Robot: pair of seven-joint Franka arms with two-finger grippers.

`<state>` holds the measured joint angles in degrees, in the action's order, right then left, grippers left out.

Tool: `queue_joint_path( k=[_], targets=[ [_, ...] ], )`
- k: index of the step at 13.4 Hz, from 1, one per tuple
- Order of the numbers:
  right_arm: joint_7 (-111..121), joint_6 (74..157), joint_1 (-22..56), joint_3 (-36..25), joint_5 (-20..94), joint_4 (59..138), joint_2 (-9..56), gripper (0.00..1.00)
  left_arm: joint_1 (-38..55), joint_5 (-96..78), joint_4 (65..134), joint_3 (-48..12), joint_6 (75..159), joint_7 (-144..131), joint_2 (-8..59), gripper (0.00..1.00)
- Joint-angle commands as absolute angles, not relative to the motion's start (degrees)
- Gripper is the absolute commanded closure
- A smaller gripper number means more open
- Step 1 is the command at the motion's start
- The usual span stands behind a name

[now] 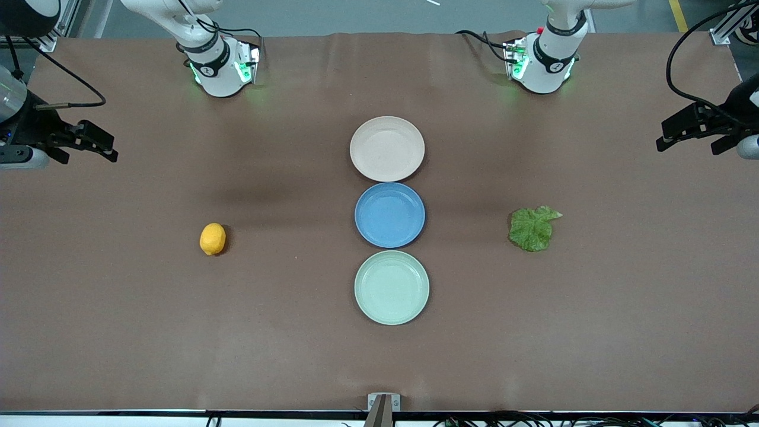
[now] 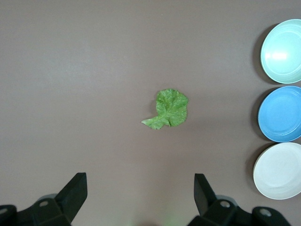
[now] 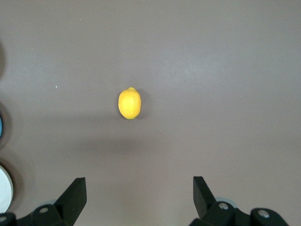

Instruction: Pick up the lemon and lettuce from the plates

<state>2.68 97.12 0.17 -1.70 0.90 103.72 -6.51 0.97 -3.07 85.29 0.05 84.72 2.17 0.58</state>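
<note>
The lemon [image 1: 213,239] lies on the bare table toward the right arm's end, on no plate; it also shows in the right wrist view [image 3: 129,103]. The lettuce [image 1: 533,228] lies flat on the table toward the left arm's end, also seen in the left wrist view [image 2: 168,109]. The beige-pink plate [image 1: 387,148] and the mint green plate [image 1: 391,287] are empty. My right gripper [image 1: 114,149] is open and empty, high over its end of the table [image 3: 139,190]. My left gripper [image 1: 685,141] is open and empty, high over its end of the table [image 2: 140,188].
A blue plate [image 1: 389,214], empty, sits between the two other plates in one column at mid-table, the beige-pink one farthest from the front camera. All three show in the left wrist view: mint [image 2: 282,51], blue [image 2: 281,113], beige [image 2: 278,170]. Brown cloth covers the table.
</note>
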Motion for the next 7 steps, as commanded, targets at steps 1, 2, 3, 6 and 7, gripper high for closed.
queue_joint_path(
  k=[1,2,3,6,7],
  targets=[
    [2.5,97.7,-1.0,-1.1,2.0,102.9,-5.2,0.0,1.2,-1.8,84.4,0.3,84.2,2.5,0.5,0.0],
    [2.5,97.6,-1.0,-1.1,2.1,102.9,-5.2,0.0,1.2,-1.8,84.4,0.3,84.2,2.5,0.5,0.0],
    [2.5,97.6,-1.0,-1.1,2.0,102.9,-5.2,0.0,1.2,-1.8,84.4,0.3,84.3,2.5,0.5,0.0],
    [2.5,97.5,-1.1,-1.1,2.1,103.0,-5.2,0.0,1.2,-1.8,84.4,0.4,84.4,2.5,0.5,0.0],
    [2.5,97.5,-1.1,-1.1,2.1,103.0,-5.2,0.0,1.2,-1.7,84.4,0.4,84.8,2.5,0.5,0.0]
  ],
)
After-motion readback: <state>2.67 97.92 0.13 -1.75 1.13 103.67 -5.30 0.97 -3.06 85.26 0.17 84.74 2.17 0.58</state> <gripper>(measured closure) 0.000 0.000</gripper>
